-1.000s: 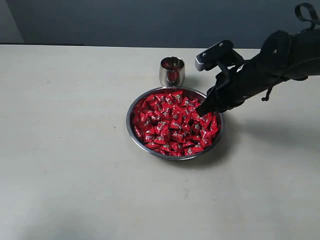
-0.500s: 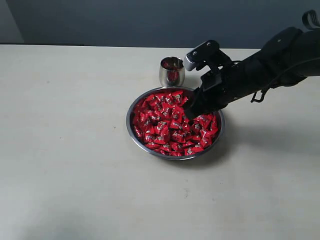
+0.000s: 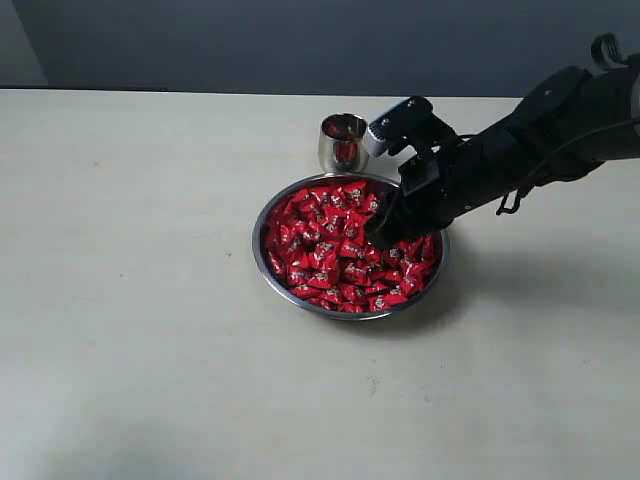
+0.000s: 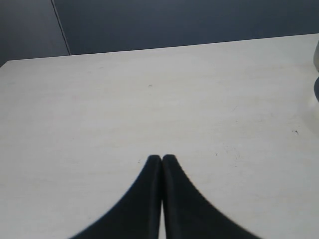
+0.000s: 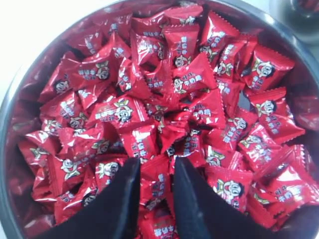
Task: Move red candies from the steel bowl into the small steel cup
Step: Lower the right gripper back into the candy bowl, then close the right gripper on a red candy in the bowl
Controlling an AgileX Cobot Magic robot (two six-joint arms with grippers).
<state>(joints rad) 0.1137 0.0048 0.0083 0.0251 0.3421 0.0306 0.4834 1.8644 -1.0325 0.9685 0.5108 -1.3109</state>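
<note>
Above the red candies (image 5: 187, 82), the right gripper (image 5: 154, 162) gapes narrowly.

A pale cream table (image 3: 130, 330) fills most of the exterior view, its top matte and smooth. In the left wrist view it shows faint grain and a few small dark specks. Behind its far edge stands a dark blue-grey wall (image 3: 250, 40). At the exterior view's far left, a paler grey panel (image 3: 18, 45) meets the wall along a slanting seam. Light is soft and even, with faint shadows.
</note>
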